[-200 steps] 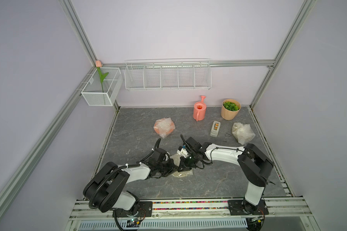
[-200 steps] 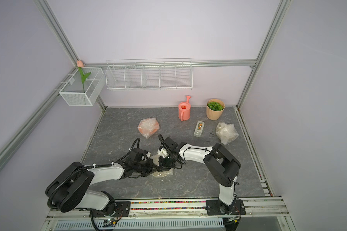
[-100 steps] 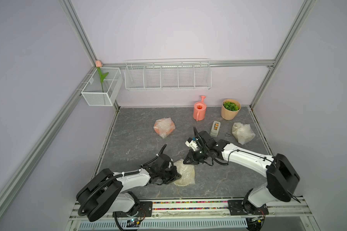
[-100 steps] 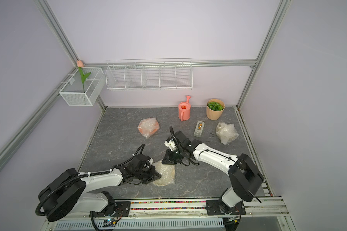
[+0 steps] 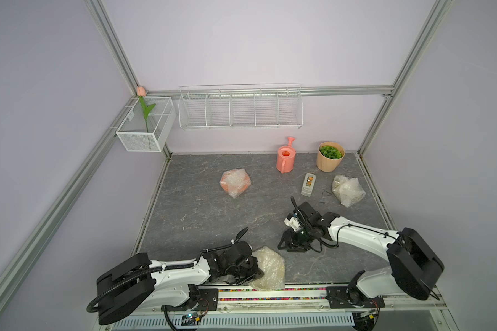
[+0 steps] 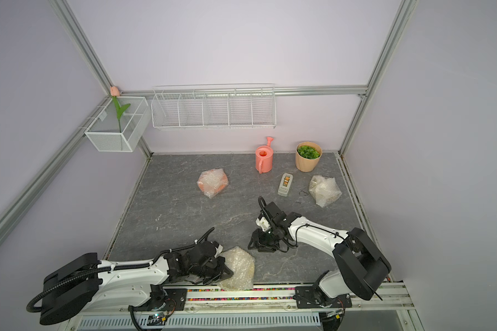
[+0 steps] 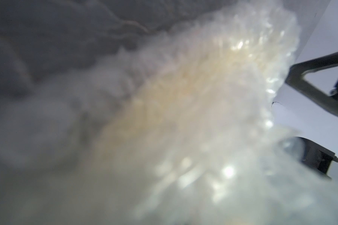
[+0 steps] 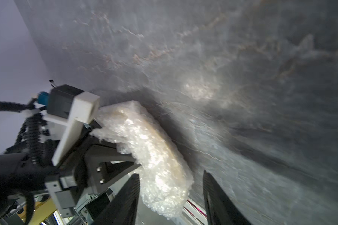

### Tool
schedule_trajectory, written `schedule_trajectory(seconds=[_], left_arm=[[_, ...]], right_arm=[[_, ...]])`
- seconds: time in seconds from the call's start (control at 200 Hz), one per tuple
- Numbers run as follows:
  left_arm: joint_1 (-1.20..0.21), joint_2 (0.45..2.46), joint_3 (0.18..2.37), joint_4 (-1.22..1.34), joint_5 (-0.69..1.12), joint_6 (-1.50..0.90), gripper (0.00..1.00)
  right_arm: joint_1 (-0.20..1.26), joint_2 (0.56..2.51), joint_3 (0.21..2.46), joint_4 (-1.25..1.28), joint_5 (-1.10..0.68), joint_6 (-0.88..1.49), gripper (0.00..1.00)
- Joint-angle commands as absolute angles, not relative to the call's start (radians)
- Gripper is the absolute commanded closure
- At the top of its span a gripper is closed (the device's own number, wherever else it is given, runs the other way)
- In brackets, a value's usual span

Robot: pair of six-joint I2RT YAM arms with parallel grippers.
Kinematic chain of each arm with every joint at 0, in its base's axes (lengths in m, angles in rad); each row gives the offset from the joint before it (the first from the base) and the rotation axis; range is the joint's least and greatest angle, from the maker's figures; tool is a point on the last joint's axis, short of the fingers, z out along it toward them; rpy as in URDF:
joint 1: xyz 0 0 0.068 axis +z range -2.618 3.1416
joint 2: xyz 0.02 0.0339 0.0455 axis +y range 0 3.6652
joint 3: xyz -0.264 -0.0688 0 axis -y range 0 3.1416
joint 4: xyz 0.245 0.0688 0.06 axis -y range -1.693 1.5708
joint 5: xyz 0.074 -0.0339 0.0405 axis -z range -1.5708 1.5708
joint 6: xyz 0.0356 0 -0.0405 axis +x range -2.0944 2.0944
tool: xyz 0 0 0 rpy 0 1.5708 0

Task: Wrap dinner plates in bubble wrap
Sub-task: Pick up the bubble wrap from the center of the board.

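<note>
The wrapped plate (image 5: 270,269) is seen at the front edge of the table (image 5: 207,212), its left edge pinched in the closed left gripper (image 5: 256,272). The right gripper (image 5: 291,248) is spread and empty, near the plate on its far side, not touching it. An orange bundle (image 5: 235,182) and a pale bundle (image 5: 347,190) are set well back.

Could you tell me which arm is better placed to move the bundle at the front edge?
Probably left: the left gripper has its jaws shut on the bundle; the right gripper is open and apart from it.
</note>
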State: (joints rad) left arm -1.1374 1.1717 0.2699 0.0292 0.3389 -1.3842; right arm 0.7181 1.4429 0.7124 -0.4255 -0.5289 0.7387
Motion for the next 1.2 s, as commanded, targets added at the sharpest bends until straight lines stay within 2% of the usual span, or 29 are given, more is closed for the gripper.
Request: schedule_trajectory(seconds=[0.0, 0.105, 0.235, 0.315, 0.41, 0.535, 0.685, 0.805, 0.865, 1.1, 1.195], left_arm=[[-1.147, 1.199, 0.210, -0.189, 0.290, -1.425, 1.00], [-1.147, 1.195, 0.216, -0.193, 0.283, -1.422, 1.00], [-1.147, 1.180, 0.238, -0.222, 0.277, -1.420, 1.00], [-1.146, 1.126, 0.282, -0.306, 0.247, -1.411, 0.90], [-1.138, 1.033, 0.367, -0.482, 0.154, -1.389, 0.71], [-1.083, 0.887, 0.473, -0.703, 0.028, -1.319, 0.52], [-0.855, 0.737, 0.591, -0.885, 0.005, -1.158, 0.39], [-0.633, 0.748, 0.678, -0.920, 0.092, -0.974, 0.38], [-0.569, 0.824, 0.721, -0.930, 0.115, -0.902, 0.36], [-0.516, 1.014, 0.804, -0.868, 0.095, -0.792, 0.34], [-0.510, 1.061, 0.810, -0.845, 0.070, -0.769, 0.30]], right_arm=[[0.746, 1.451, 0.637, -0.297, -0.633, 0.778, 0.43], [0.791, 1.524, 0.592, -0.129, -0.689, 0.841, 0.46], [0.827, 1.581, 0.583, -0.048, -0.660, 0.885, 0.73], [0.830, 1.575, 0.584, -0.061, -0.624, 0.887, 0.84], [0.829, 1.565, 0.600, -0.098, -0.603, 0.875, 0.91], [0.819, 1.544, 0.628, -0.147, -0.595, 0.851, 0.93], [0.768, 1.522, 0.667, -0.190, -0.599, 0.823, 0.93], [0.691, 1.539, 0.742, -0.225, -0.610, 0.790, 0.93], [0.644, 1.565, 0.801, -0.250, -0.606, 0.769, 0.93], [0.462, 1.770, 1.093, -0.327, -0.544, 0.709, 0.91], [0.415, 1.894, 1.234, -0.357, -0.548, 0.695, 0.90]])
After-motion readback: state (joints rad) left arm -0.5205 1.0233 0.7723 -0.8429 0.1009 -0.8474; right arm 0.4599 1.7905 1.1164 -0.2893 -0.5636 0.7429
